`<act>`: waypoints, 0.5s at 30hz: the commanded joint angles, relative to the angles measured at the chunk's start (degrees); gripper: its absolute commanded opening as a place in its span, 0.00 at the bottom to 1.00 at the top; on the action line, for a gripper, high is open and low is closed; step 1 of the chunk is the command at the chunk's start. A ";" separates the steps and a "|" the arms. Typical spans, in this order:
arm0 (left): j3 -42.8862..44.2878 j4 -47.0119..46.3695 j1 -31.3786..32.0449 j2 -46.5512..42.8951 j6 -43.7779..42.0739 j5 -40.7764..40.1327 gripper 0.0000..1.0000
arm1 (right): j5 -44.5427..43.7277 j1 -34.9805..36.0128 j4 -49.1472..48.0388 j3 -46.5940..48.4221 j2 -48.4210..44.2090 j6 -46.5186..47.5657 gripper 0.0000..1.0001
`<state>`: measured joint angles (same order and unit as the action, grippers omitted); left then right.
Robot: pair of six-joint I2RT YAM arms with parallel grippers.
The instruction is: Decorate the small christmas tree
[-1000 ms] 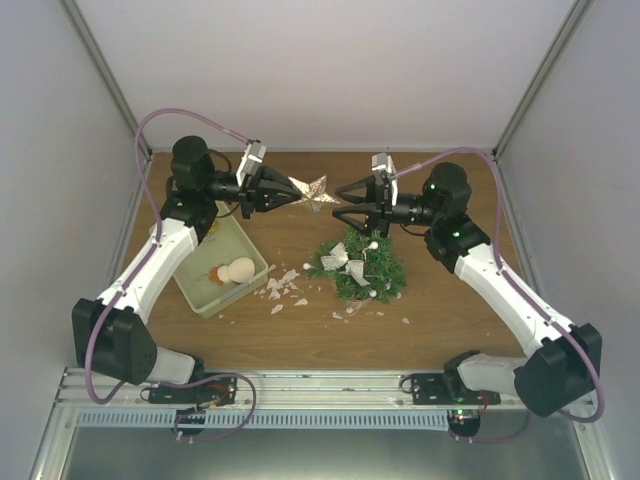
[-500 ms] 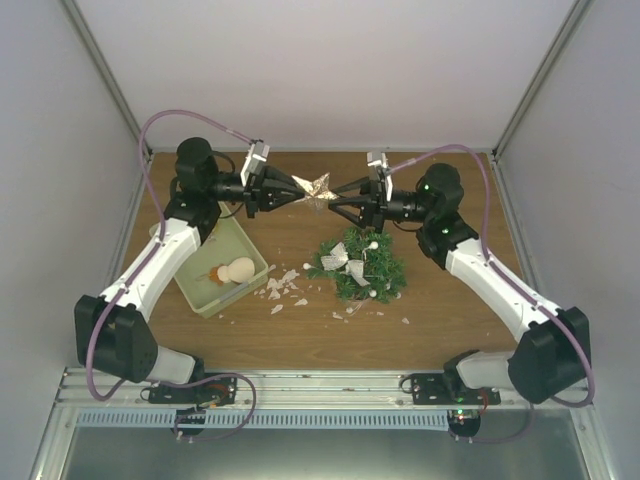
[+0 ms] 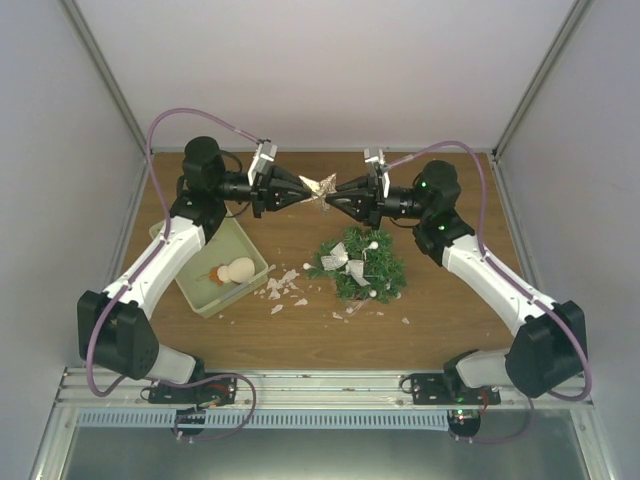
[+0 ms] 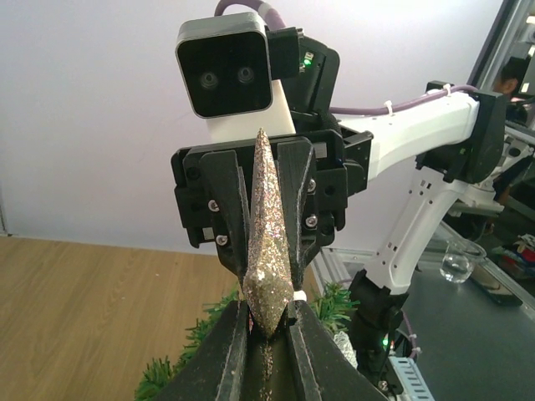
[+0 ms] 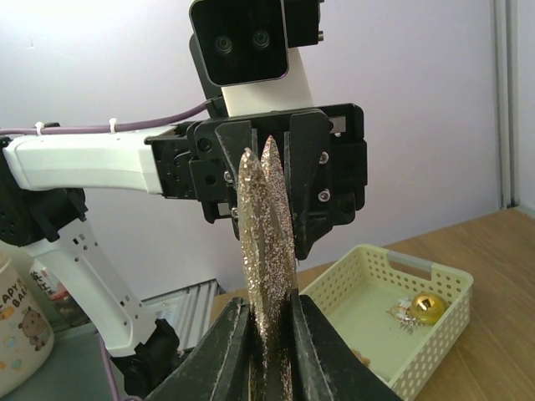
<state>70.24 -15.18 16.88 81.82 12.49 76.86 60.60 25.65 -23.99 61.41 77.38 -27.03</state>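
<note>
A glittery gold star hangs in the air behind the small christmas tree, gripped from both sides. My left gripper is shut on its left point and my right gripper is shut on its right point. In the left wrist view the star stands edge-on between my left gripper's fingers, with tree branches below. Seen from the right wrist, the star is pinched in my right gripper. The tree carries silver bows and white balls.
A pale green tray lies left of the tree with a cream snowman-like ornament in it. Its rim and a gold bauble show in the right wrist view. White scraps litter the wood in front of the tree.
My right gripper moved left to the star and closed on its free point. The left gripper, still holding the star, shifted slightly right.
</note>
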 commanded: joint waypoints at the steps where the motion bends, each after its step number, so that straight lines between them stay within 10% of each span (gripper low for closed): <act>1: 1.55 -1.21 0.64 0.66 -0.16 -0.66 0.00 | 0.70 0.70 -1.40 1.57 0.73 -0.04 0.14; 15: 6.19 12.39 0.57 0.95 -10.60 -2.68 0.32 | -2.74 1.12 10.81 6.21 -2.18 5.30 0.01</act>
<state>72.69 -10.63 17.39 82.96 9.67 76.44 59.96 26.22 -21.61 62.52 77.56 -26.20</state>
